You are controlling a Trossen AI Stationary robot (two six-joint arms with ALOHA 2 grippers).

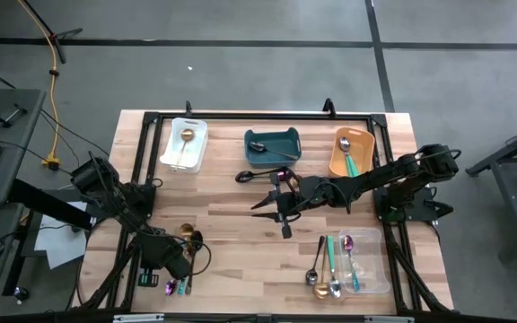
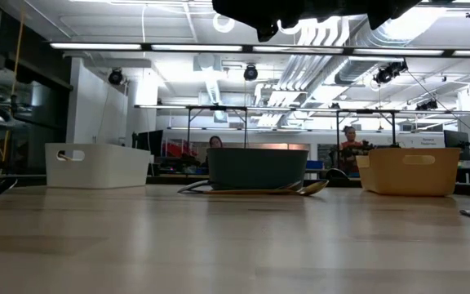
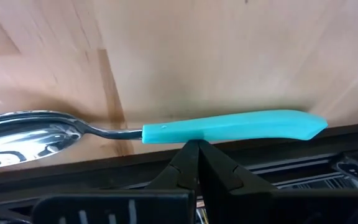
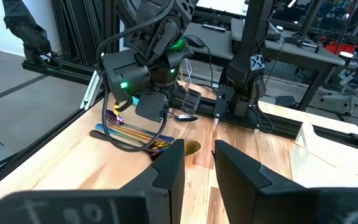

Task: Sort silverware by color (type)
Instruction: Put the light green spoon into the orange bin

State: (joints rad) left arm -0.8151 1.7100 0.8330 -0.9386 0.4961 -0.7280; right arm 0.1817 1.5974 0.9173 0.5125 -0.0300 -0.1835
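My left gripper (image 1: pixel 181 274) is low over the table's near left corner, fingers shut (image 3: pixel 196 147). Just past their tips a spoon with a teal handle (image 3: pixel 229 125) and silver bowl (image 3: pixel 23 134) lies flat by the table's edge rail. Gold, purple and teal pieces lie in a pile (image 1: pixel 177 286) there, with a gold spoon (image 1: pixel 187 235) beside them. My right gripper (image 1: pixel 260 206) hangs open (image 4: pixel 197 165) over the table's middle, holding nothing. A black spoon (image 1: pixel 249 176) lies in front of the teal bin. My left gripper has its shut fingertips (image 3: pixel 191 155) at the near edge of the teal handle's middle (image 3: pixel 197 138), coming across the handle. Whether they touch it, I cannot tell. The spoon lies flat on the table.
Along the far side stand a white bin (image 1: pixel 184 144) with a gold spoon, a teal bin (image 1: pixel 272 146) with a black one and an orange bin (image 1: pixel 351 152) with a teal-handled one. A clear bin (image 1: pixel 353 265) near the right front holds one spoon. People sit in the room beyond.
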